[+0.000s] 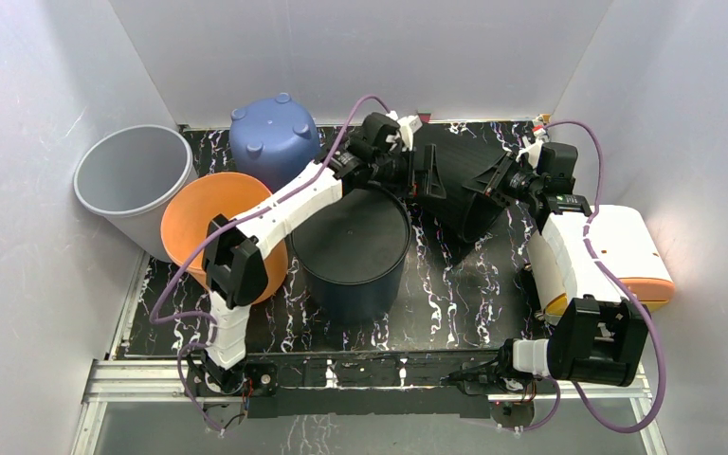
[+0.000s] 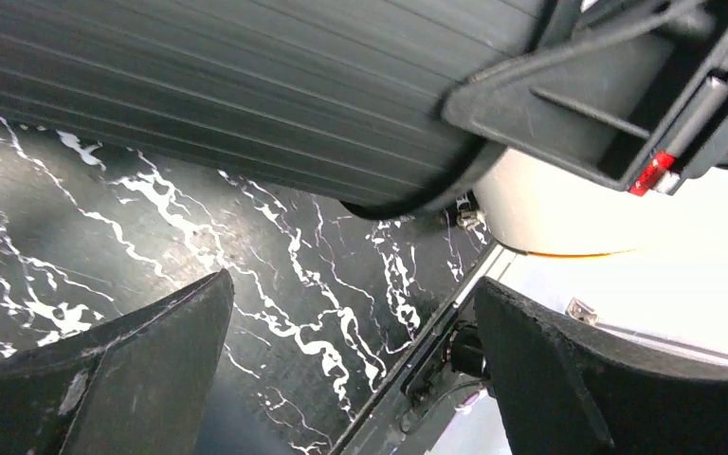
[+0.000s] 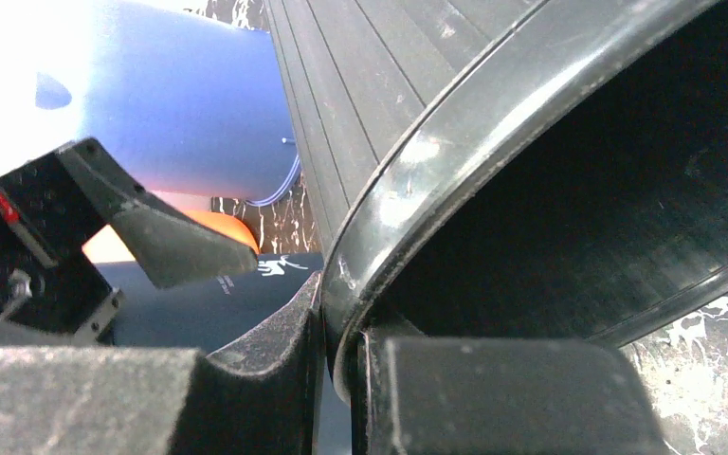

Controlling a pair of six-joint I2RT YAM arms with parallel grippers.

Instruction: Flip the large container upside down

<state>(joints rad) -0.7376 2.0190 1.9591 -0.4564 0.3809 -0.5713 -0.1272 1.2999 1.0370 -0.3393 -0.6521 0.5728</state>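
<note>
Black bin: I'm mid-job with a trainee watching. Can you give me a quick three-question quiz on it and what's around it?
1. True or false: the right gripper is shut on the rim of the black bin.
2. The left gripper is: A) open, holding nothing; B) shut on the bin's rim; C) out of every view.
3. Fill in: the upturned bin at the back, its feet pointing up, is coloured ____.

Key: 1 true; 2 A; 3 blue.
</note>
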